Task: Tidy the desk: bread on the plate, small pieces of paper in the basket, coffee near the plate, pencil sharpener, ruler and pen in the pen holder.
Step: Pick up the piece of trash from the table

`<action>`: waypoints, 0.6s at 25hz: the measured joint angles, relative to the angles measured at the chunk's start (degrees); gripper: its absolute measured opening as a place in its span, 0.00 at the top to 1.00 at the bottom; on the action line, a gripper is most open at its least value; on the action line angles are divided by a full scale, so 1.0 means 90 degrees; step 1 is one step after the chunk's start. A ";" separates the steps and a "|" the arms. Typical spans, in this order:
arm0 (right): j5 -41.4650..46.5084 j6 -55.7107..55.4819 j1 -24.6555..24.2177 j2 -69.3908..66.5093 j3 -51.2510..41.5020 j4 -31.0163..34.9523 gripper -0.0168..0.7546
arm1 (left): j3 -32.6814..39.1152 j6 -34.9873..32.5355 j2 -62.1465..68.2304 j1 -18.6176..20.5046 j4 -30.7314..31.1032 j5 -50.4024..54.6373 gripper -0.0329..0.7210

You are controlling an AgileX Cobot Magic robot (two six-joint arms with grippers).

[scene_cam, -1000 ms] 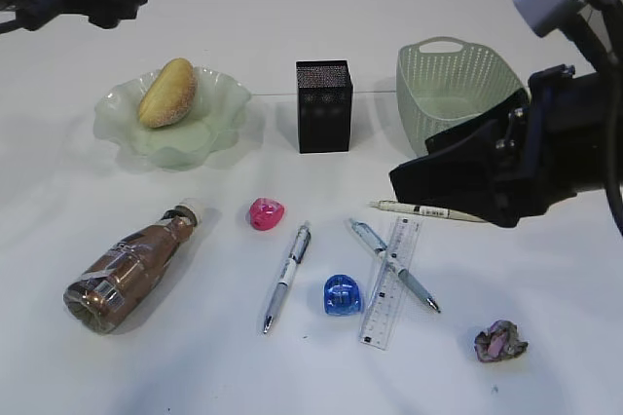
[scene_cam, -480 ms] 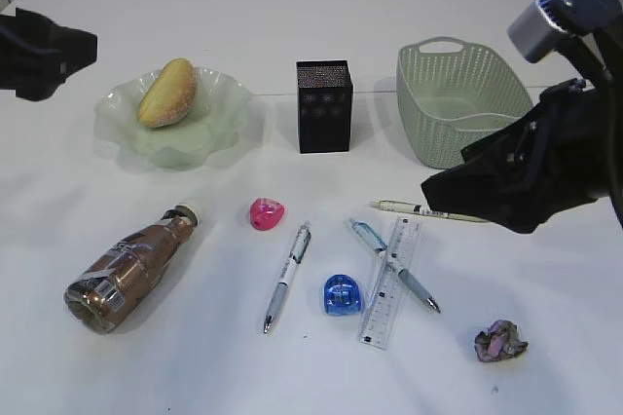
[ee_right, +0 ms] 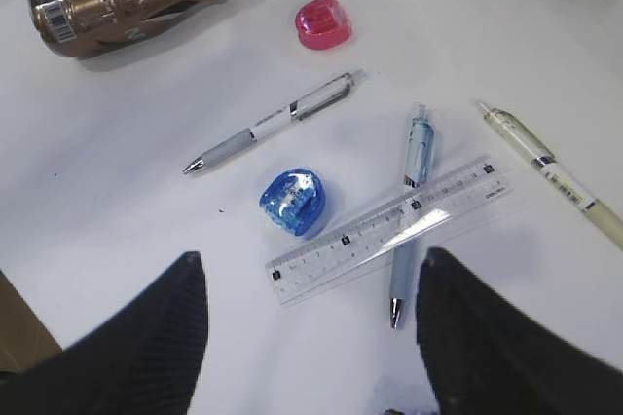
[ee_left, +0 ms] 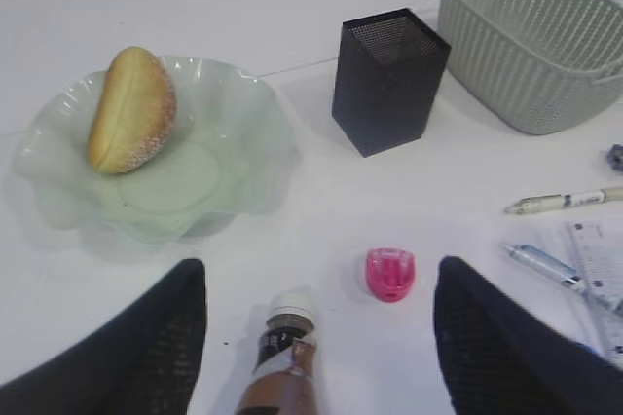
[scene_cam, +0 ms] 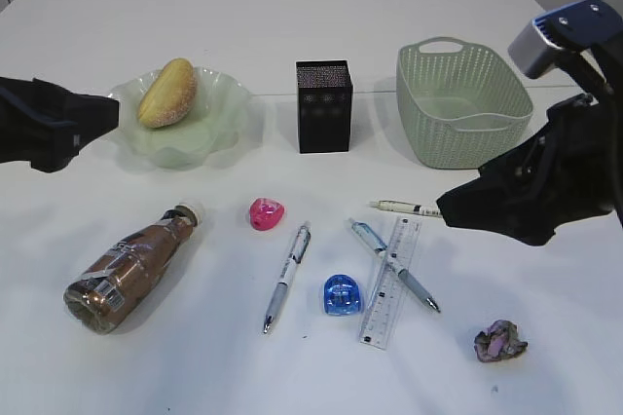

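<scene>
Exterior – layout: bread (scene_cam: 167,93) already on plate (scene_cam: 175,118); basket (scene_cam: 461,100) empty as far as seen; pen holder (scene_cam: 323,105) upright btwn plate and basket.
Exterior – coffee: coffee (scene_cam: 129,265) lies on its side on desk (scene_cam: 292,6), well apart from plate, cap toward it.
Exterior – arms: left gripper (scene_cam: 92,115) hangs just beside plate's left rim; right gripper (scene_cam: 458,215) over end of white pen (scene_cam: 404,207). Jaw gap not readable here.
Exterior – only here: whole crumpled paper (scene_cam: 500,340) at front right; right wrist cam shows only part of it.
Left wrist – claw: both fingers (ee_left: 146,352) spread wide, nothing btwn them. Coffee cap lies in the gap, pink sharpener (ee_left: 389,273) just right of it.
Left wrist – step (judgement): likely coffee pick. Grip bottle body, not cap; drop lower first, stand it near plate w/o knocking the rim.
Right wrist – claw: fingers (ee_right: 146,342) wide apart, empty.
Right wrist – below: ruler (ee_right: 389,228) lies across blue pen (ee_right: 412,196); blue sharpener (ee_right: 292,201) just beside ruler's end; silver pen (ee_right: 277,120) apart.
Right wrist – step (judgement): ruler is flat and clear, hard to pinch; take sharpener or a pen first.
Right wrist – only here: which of ruler and pen lies on top reads clearly.
</scene>
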State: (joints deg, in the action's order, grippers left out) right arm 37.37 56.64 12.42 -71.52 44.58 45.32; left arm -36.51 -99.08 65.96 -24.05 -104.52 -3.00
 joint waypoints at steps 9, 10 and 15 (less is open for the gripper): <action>0.0092 -0.0051 0.0000 0.0000 0.0000 -0.0025 0.30 | 0.0022 0.0644 -0.0010 -0.0002 0.0000 0.0769 0.28; 0.0092 -0.0051 0.0000 0.0000 0.0000 -0.0025 0.30 | 0.0022 0.0644 -0.0010 -0.0002 0.0000 0.0769 0.28; 0.0106 -0.0051 0.0000 0.0000 0.0000 -0.0025 0.30 | 0.0022 0.0651 -0.0010 -0.0002 0.0335 0.0790 0.30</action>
State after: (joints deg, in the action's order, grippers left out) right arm 38.33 56.17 12.42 -71.52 44.58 45.10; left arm -36.31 -93.22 65.87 -24.07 -101.51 4.11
